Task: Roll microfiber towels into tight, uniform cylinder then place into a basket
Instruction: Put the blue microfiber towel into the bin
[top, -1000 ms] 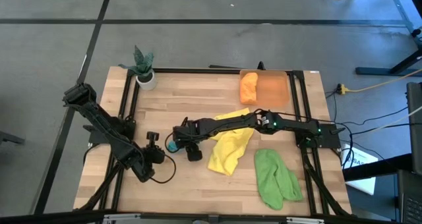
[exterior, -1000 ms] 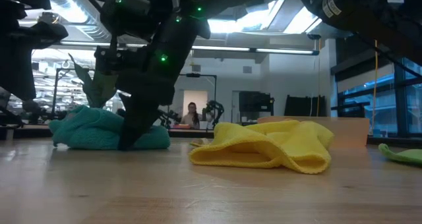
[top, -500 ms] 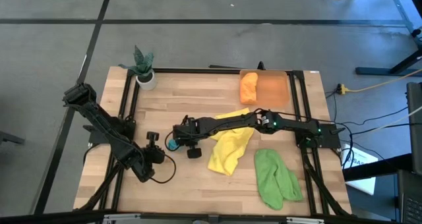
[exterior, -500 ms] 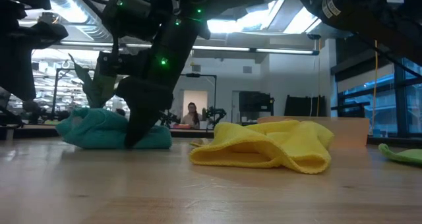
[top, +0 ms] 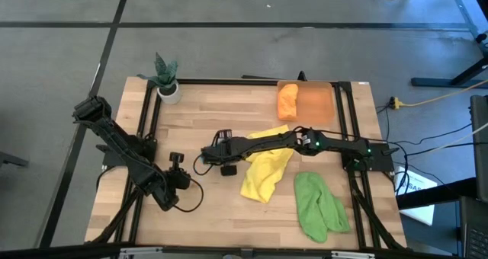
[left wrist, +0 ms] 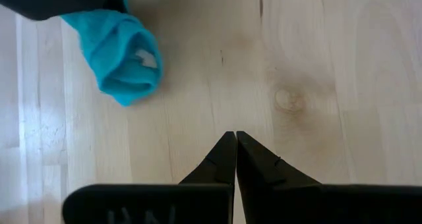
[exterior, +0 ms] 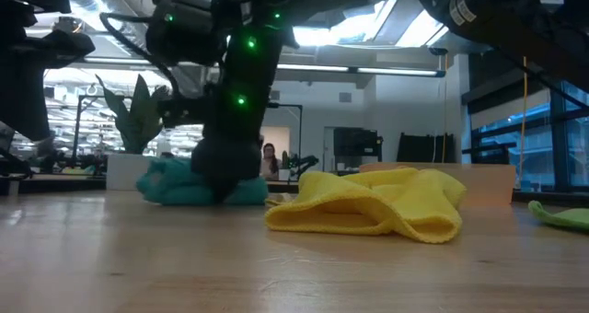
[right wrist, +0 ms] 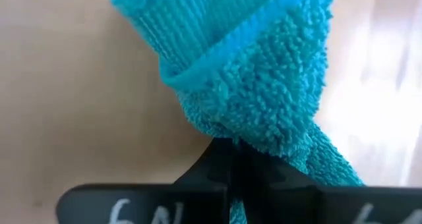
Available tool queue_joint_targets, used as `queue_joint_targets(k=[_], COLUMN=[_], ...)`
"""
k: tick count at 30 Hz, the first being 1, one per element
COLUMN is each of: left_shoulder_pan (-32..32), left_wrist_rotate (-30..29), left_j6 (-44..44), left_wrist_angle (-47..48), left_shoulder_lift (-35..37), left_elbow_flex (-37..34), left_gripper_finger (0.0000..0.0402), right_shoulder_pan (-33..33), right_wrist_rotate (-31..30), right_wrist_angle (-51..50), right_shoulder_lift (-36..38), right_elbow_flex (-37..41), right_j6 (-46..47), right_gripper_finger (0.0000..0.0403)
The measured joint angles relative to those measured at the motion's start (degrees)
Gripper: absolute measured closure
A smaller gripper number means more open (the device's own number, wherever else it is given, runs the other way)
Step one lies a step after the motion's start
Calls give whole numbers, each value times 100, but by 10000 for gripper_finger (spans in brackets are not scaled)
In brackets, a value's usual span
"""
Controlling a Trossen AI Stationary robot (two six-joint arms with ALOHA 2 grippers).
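A teal towel (exterior: 184,186), bunched into a short roll, lies on the table left of centre. Its open end (left wrist: 123,60) faces my left gripper. My right gripper (top: 217,154) reaches in from the table's right and is shut on this roll (right wrist: 250,72). My left gripper (left wrist: 234,140) is shut and empty, hovering over bare wood near the roll, toward the table's near left (top: 177,164). A yellow towel (top: 264,172) lies crumpled at centre and a light green towel (top: 317,206) at the near right. An orange towel (top: 287,100) sits in the orange basket (top: 319,103). My right gripper pinches the teal roll's thick pile (right wrist: 264,140) between its two fingers, back from the roll's open end. The fingers (exterior: 225,166) slant down from above and from the table's right. The roll rests on the table under them, with several layers bunched together.
A white pot with a green plant (top: 166,82) stands at the far left corner. Black frame rails (top: 145,129) run along the table's left and right sides. Bare wood lies along the near edge (exterior: 276,276) and between the plant and the basket.
My right gripper has shut on the teal towel and turned at the wrist. It has drawn the towel a little toward the table's right, closer to the yellow towel. The towel has gathered from a wide, low heap into a narrower bundle.
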State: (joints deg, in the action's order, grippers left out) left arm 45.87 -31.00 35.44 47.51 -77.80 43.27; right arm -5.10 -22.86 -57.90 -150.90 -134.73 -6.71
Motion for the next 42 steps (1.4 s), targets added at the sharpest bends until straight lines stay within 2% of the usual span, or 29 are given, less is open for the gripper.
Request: queue_joint_targets(k=[20, 30, 42], left_shoulder_pan=[4, 2, -208], left_wrist_rotate=[1, -124, -701], left_j6=[0, -1, -154], left_wrist_angle=[2, -2, -52], left_shoulder_lift=[0, 0, 0], left_elbow_flex=[2, 2, 2], left_gripper_finger=[398, 398, 398], right_shoulder_pan=[185, 585, 1433], right_wrist_rotate=[-1505, -2536, -2352], right_wrist_angle=[-1398, -3211, -3208], right_shoulder_lift=[824, 1126, 1783], right_elbow_flex=[-3, -5, 278], right_j6=[1406, 3024, 3023], right_gripper_finger=[391, 391, 391])
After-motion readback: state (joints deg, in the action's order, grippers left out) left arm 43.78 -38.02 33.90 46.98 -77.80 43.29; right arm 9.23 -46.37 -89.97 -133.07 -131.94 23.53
